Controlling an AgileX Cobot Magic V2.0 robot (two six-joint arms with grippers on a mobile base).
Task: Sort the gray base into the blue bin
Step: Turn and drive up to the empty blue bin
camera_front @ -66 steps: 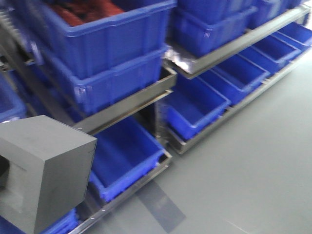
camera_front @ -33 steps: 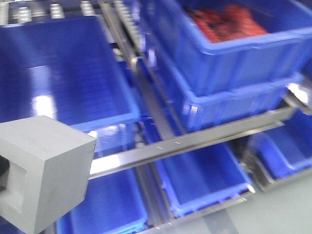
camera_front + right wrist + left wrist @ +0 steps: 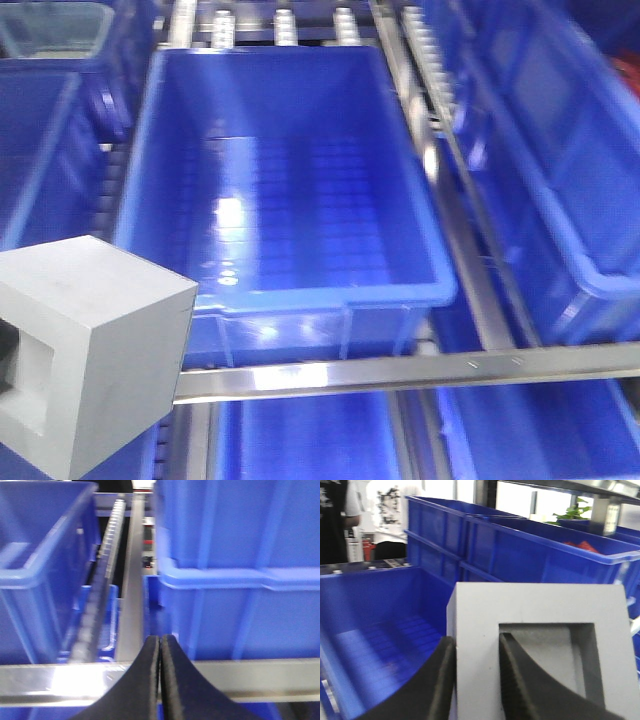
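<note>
View swung: an empty blue bin (image 3: 300, 295) now faces you.
Your left tool (image 3: 475, 647) grips the gray base (image 3: 90, 350) by one wall, a finger in its recess, carrying it near the bin's front corner; right tool (image 3: 160, 650) closed, empty.

Front view: looks steeply down into blue bin (image 3: 300, 200), gray base (image 3: 90, 350) close at lower left. L wrist view: sits just behind left gripper (image 3: 475, 641), v. near same base + bin. R wrist view: behind right gripper (image 3: 159, 645), faces level along rack rail (image 3: 131, 605) betw. tubs (image 3: 240, 555).
</note>
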